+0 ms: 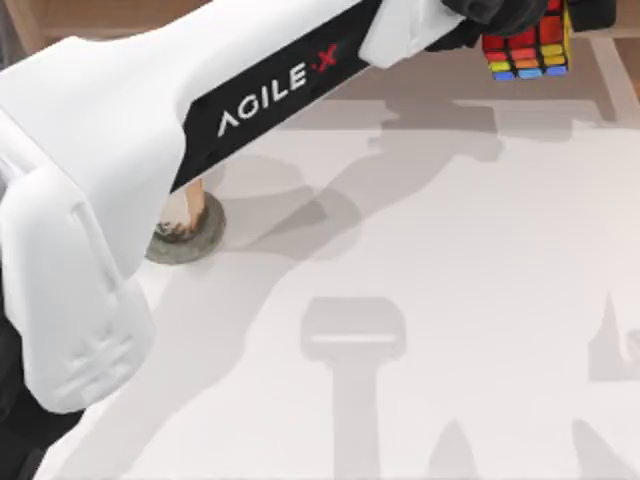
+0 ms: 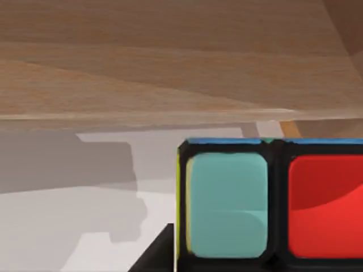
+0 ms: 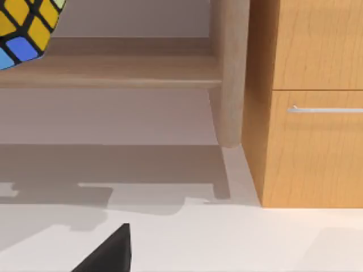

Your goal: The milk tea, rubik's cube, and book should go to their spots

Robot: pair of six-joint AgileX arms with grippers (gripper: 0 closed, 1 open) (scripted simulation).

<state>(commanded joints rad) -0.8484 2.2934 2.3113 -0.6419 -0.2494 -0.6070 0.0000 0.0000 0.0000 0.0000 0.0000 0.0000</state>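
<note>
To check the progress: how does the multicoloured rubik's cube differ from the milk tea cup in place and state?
The black-edged multicoloured rubik's cube is lifted above the table's far edge, held in the left tool; the milk tea cup stands on the round grey coaster. The cube shows plainly; the cup is mostly hidden under the left arm.

Colours on the white table (image 1: 480, 300)

The rubik's cube (image 1: 528, 45) at one o'clock has black edges with red, orange, yellow and blue squares. The round coaster (image 1: 192, 240) at nine o'clock is speckled grey. The cabinet (image 3: 309, 102) is orange-brown wood.
</note>
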